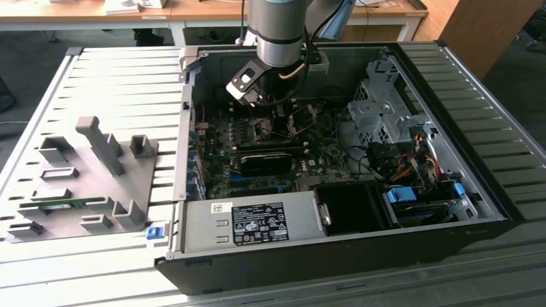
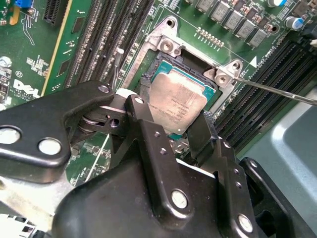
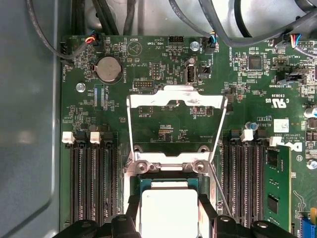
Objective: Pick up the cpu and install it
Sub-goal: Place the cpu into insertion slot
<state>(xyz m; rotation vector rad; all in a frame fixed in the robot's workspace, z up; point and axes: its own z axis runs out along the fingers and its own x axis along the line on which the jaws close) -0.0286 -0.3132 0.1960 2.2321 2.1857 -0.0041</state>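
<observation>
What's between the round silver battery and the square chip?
In the first wrist view, a silvery metal frame over the green board lies between the battery and the cpu.

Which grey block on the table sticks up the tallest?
The slanted grey post in the exterior view. It rises well above the short, squat blocks around it.

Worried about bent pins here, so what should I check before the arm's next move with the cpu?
1. Gripper closed on the cpu from both sides: ok.
2. Load plate swung open: ok.
3. Lever unlatched, off to the side: ok.
4. cpu above the socket: ok.
5. cpu level and fully seated: cannot tell.
</observation>
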